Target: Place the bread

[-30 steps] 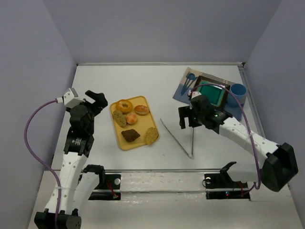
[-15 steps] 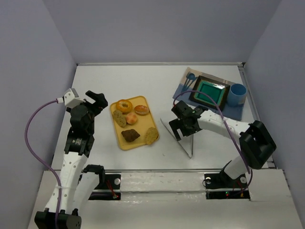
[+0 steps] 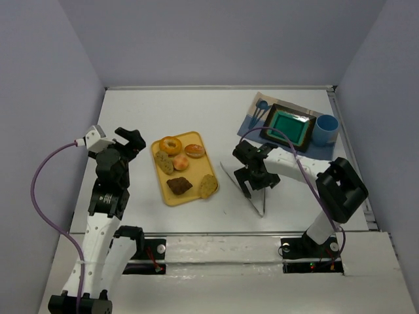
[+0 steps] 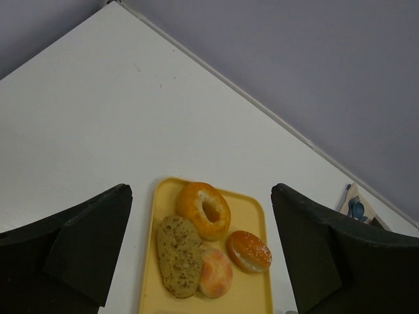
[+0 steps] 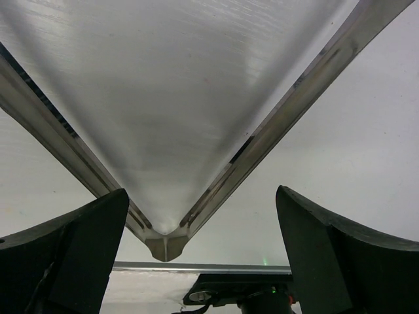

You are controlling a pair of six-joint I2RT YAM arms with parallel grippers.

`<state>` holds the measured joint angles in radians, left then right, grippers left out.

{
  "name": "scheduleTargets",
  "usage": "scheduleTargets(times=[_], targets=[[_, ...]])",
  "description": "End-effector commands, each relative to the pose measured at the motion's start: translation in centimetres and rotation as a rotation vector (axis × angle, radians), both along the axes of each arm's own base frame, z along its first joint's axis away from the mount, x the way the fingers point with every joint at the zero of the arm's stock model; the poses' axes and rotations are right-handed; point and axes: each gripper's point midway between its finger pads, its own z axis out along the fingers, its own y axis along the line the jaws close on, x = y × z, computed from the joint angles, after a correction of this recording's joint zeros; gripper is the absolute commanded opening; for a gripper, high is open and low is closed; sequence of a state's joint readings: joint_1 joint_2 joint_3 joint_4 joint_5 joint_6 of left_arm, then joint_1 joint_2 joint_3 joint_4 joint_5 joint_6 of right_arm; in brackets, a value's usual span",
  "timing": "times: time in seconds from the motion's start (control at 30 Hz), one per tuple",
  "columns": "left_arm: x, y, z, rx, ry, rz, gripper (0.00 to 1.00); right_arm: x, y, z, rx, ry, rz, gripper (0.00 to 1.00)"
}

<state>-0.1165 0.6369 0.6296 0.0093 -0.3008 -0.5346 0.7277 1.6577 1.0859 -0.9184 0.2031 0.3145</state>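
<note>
White table (image 3: 196, 111), plain lilac-grey walls (image 3: 196, 39) on three sides. The bread (image 3: 179, 186), dark brown and diamond-shaped, lies flat in the near part of the yellow tray (image 3: 195, 170), left of centre on the table, and nothing holds it. Just right of it on the tray is a tan seeded slice (image 3: 208, 186). Behind it a second seeded slice (image 3: 164, 162) and a small pinkish roll (image 3: 181, 162) sit side by side, then a golden bagel (image 3: 171, 145) and an orange bun (image 3: 195, 150) at the far end (the left wrist view shows only these four, the bread is cut off below its edge). Left gripper (image 3: 129, 139) is off the tray's left side, apart from it, up off the table, fingers (image 4: 85, 248) spread wide with nothing between them. Right of the tray, metal tongs (image 3: 255, 205) lie on the table in an open V, hinge toward the near edge. Right gripper (image 3: 257, 185) is over the tongs, jaws spread fully. In its wrist view the fingers (image 5: 334, 261) stand either side of the hinge end with a gap on both sides, so it is not pinching. Far right is a blue placemat (image 3: 250, 127) with a teal dish (image 3: 288, 127), a blue cup (image 3: 326, 129) and blue utensils (image 3: 260, 111).
</note>
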Motion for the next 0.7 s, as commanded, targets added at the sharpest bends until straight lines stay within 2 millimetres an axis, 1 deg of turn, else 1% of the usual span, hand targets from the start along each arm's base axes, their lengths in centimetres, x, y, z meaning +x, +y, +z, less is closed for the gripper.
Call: scheduleTargets(times=[0.0, 0.1, 0.17, 0.27, 0.37, 0.43, 0.5, 0.6, 0.67], targets=[[-0.3, 0.8, 1.1, 0.012, -0.048, 0.041, 0.99, -0.2, 0.8, 0.2, 0.017, 0.034, -0.005, 1.00], [-0.3, 0.9, 0.9, 0.015, -0.043, 0.047, 0.99, 0.1, 1.2, 0.8, 0.037, 0.013, -0.035, 1.00], [-0.2, 0.9, 0.9, 0.015, -0.042, 0.047, 0.99, 0.6, 1.7, 2.0, 0.075, -0.032, -0.071, 1.00], [-0.1, 0.9, 0.8, 0.014, -0.039, 0.047, 0.99, 0.4, 2.1, 3.3, 0.128, -0.054, -0.087, 1.00], [0.0, 0.9, 0.4, 0.014, -0.027, 0.047, 0.99, 0.0, 1.9, 3.9, 0.131, -0.056, -0.107, 1.00], [0.0, 0.8, 0.4, 0.015, -0.026, 0.046, 0.99, -0.5, 1.6, 4.0, 0.129, -0.044, -0.109, 1.00], [0.1, 0.8, 0.4, 0.015, -0.024, 0.044, 0.99, -1.5, 1.4, 4.0, 0.138, -0.010, -0.099, 1.00], [0.0, 0.9, 0.4, 0.016, -0.027, 0.049, 0.99, -3.1, 0.6, 3.2, 0.119, 0.050, -0.110, 1.00], [0.0, 1.0, 0.4, 0.015, -0.029, 0.056, 0.99, -3.5, 0.7, 2.7, 0.121, 0.074, -0.109, 1.00]])
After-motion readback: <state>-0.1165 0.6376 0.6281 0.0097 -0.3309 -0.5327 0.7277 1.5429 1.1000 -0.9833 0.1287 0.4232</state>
